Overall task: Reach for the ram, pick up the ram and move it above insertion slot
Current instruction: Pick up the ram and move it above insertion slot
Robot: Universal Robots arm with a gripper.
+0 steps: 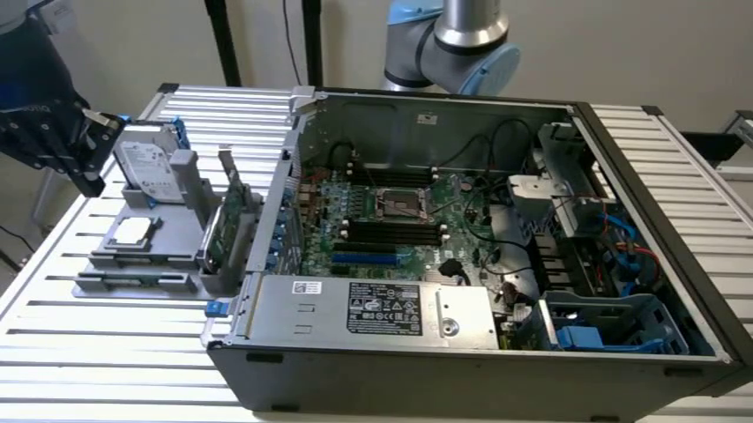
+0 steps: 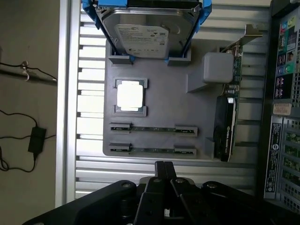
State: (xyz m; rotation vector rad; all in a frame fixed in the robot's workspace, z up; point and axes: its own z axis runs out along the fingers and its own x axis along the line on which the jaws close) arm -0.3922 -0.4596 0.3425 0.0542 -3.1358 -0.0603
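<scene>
Lengthwise, ram toward computer case.

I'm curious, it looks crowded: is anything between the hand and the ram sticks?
Nothing visible does. In the wrist view, open space separates the hand from the nearer ram, which sits uncovered in its grey holder.

- Soft, even room light from above; the slatted table shines pale.
- Inside the computer case it is dimmer, with soft shadows.
- The processor glares white; my gripper looks almost black.
</scene>
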